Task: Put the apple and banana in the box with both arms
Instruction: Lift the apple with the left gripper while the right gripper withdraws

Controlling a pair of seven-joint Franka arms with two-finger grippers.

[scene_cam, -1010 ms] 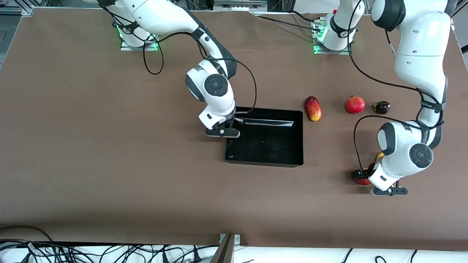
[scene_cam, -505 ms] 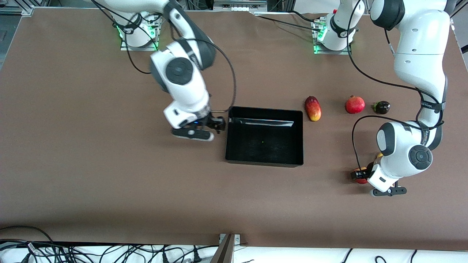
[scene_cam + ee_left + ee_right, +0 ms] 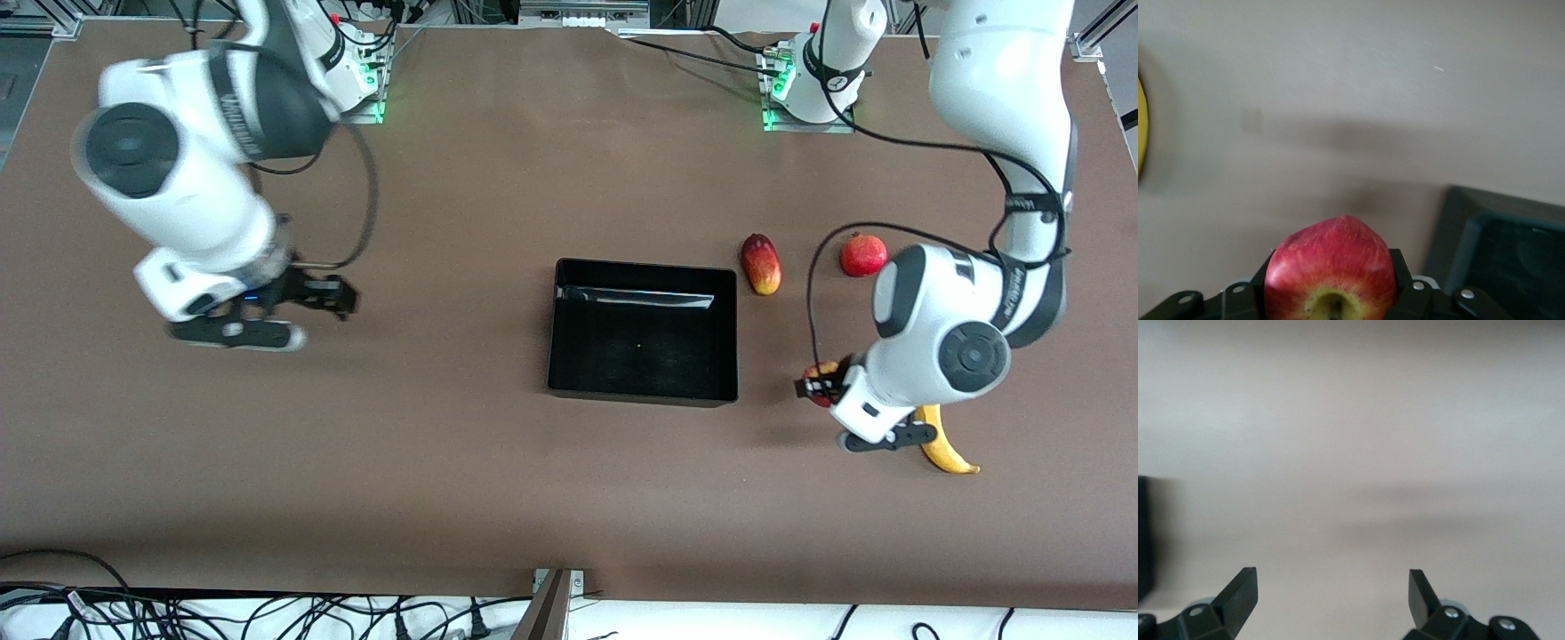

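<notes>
My left gripper is shut on the red apple and holds it above the table between the black box and the banana. The apple is at the bottom centre of the left wrist view, with a box corner and a sliver of banana at the edges. The yellow banana lies on the table, partly under the left arm. My right gripper is open and empty over bare table toward the right arm's end; its view shows only table and a box edge.
A red-yellow mango and a red pomegranate lie beside the box toward the left arm's end, farther from the front camera than the apple. The table's front edge with cables runs along the bottom.
My right arm swung away from the box toward its own end of the table. My left gripper lifted the apple and moved it toward the box, uncovering the banana.
</notes>
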